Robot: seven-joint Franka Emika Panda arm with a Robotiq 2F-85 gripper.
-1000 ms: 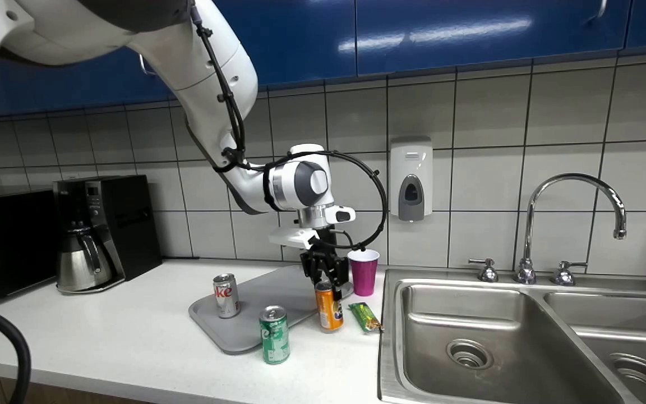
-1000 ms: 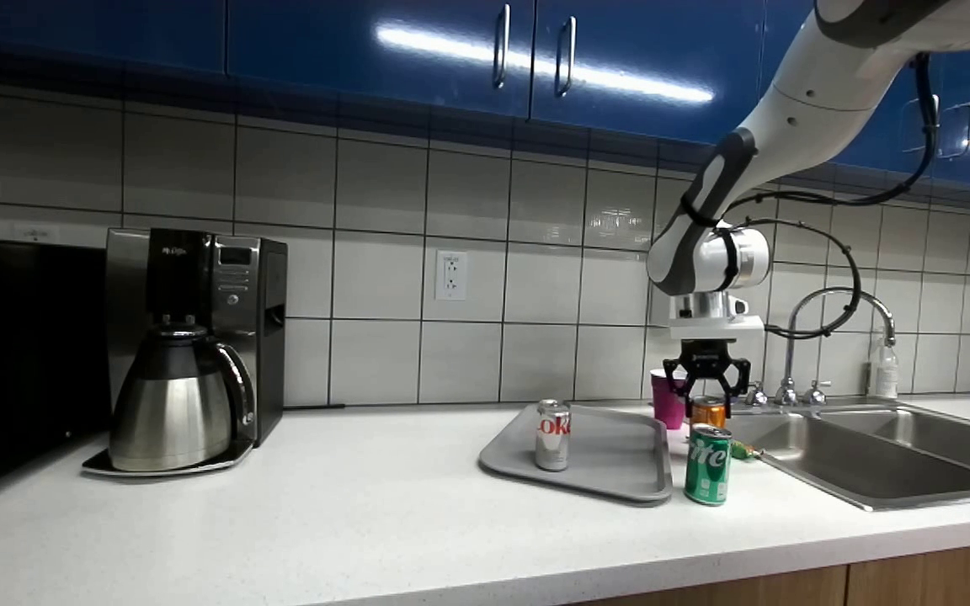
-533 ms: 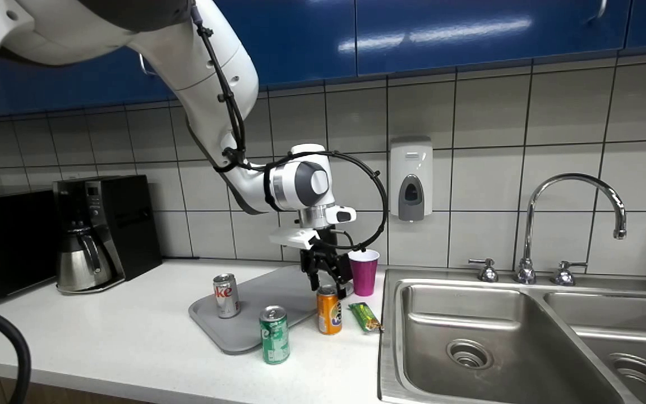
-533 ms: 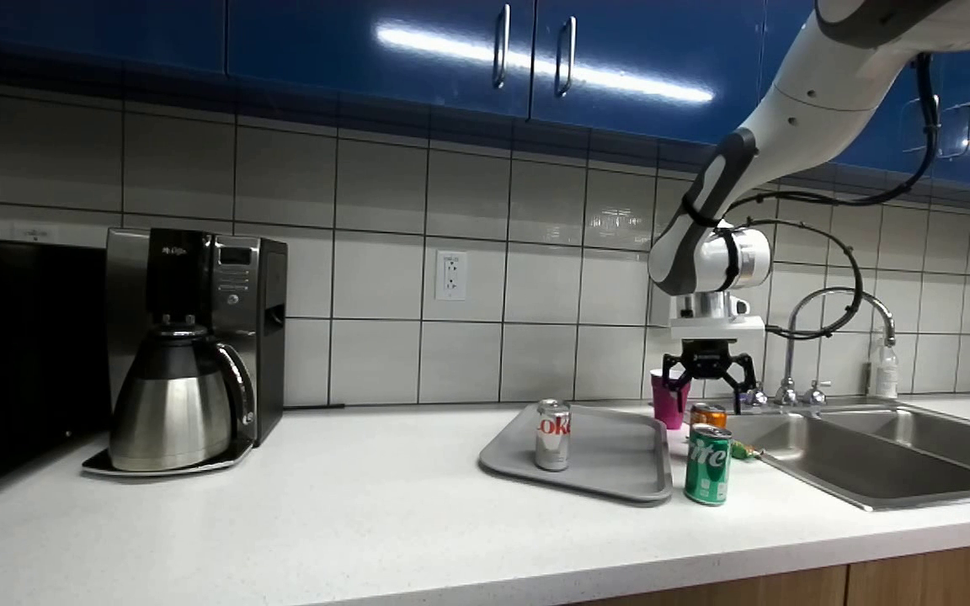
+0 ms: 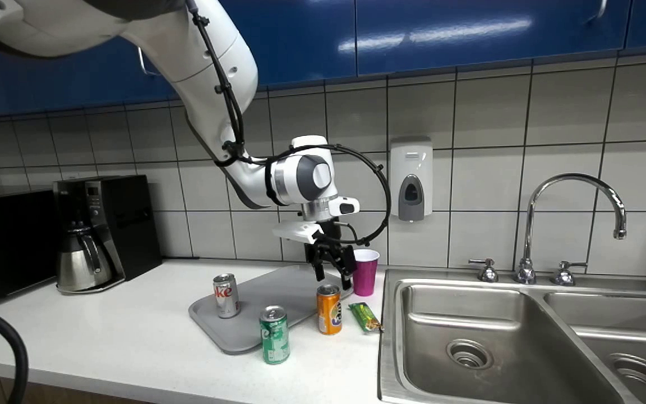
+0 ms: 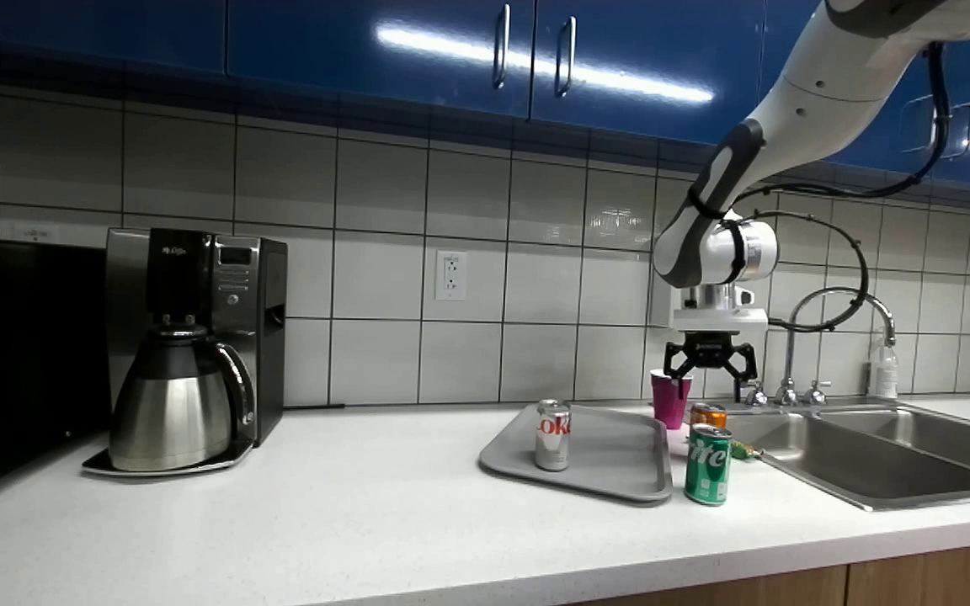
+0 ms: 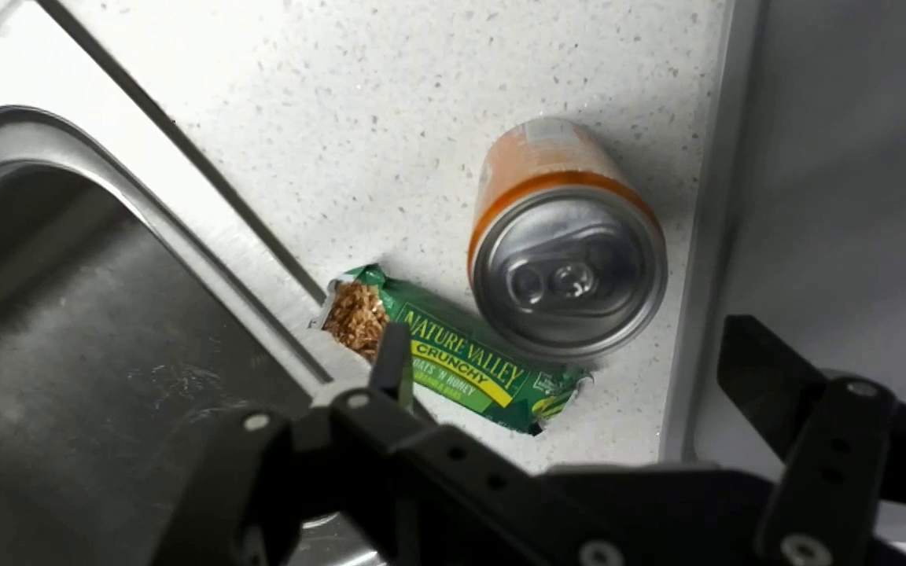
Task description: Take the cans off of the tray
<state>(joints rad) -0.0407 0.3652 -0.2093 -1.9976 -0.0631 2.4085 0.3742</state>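
Since only the silver can [image 6: 553, 435] stands on the tray [image 6: 613, 446], it looks like the one left to clear; the orange can [image 5: 330, 312] and green can [image 5: 275, 338] stand upright just beside one edge of the tray. The gripper [image 6: 709, 391] hangs near that edge, spread wide and empty. A low swing across could topple the orange can or the cup [image 5: 365, 275]; an off-centre grip could tip the silver can.

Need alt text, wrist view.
Orange can, seen from above, stands ungripped on a speckled white counter; open gripper in the lower foreground. A green Nature Valley bar lies near the can; steel sink left, grey tray right.
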